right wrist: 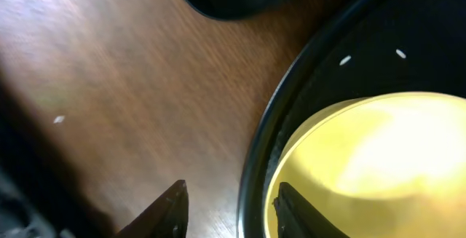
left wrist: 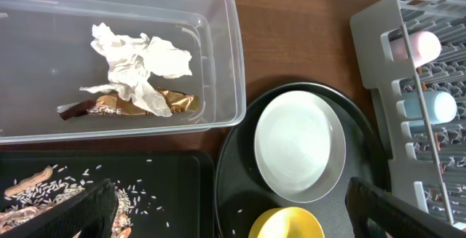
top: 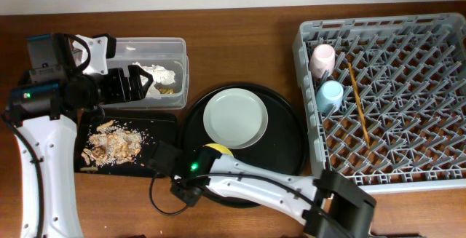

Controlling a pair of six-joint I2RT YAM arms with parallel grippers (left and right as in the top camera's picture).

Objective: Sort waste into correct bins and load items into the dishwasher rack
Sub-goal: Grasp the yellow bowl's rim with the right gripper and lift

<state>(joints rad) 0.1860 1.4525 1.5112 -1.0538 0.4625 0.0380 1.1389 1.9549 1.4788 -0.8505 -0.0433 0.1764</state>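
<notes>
The clear tub (left wrist: 218, 49) holds a crumpled white napkin (left wrist: 138, 67) and a brown-gold wrapper (left wrist: 175, 103). Beige food scraps (top: 109, 145) lie in the shallow black rectangular tray (top: 164, 125). A pale plate (top: 235, 118) and a yellow bowl (right wrist: 364, 165) sit on the round black tray (top: 287, 132). The grey rack (top: 408, 143) holds a pink cup (top: 322, 60), a light-blue cup (top: 329, 96) and chopsticks (top: 358, 103). My left gripper (left wrist: 237, 216) hangs open and empty over the tub's near side. My right gripper (right wrist: 233, 209) is open, one finger inside the bowl's rim, the other outside over the table.
Brown wooden table (top: 240, 41) shows between the tub and the rack. The round tray's raised rim (right wrist: 262, 143) runs between my right fingers, next to the bowl. My right arm (top: 277, 191) lies across the table's front edge.
</notes>
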